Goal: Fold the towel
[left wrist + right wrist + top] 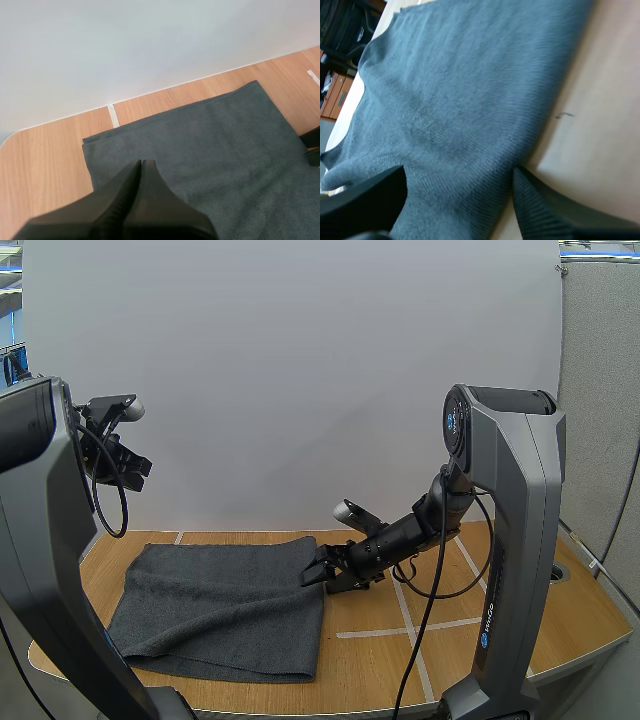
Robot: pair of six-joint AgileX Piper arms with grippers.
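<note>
Towel (220,605) lies flat on table (480,585). Right gripper (460,185) sits low at its right edge, fingers wide across the hem, likely lined up to pinch. Left gripper (141,164) closed, empty, high over the far-left corner.

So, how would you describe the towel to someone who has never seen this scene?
Start at the wooden table. On its left half lies the towel, dark grey and thick, with the right gripper open at its right edge. It is the only cloth on the wood.
</note>
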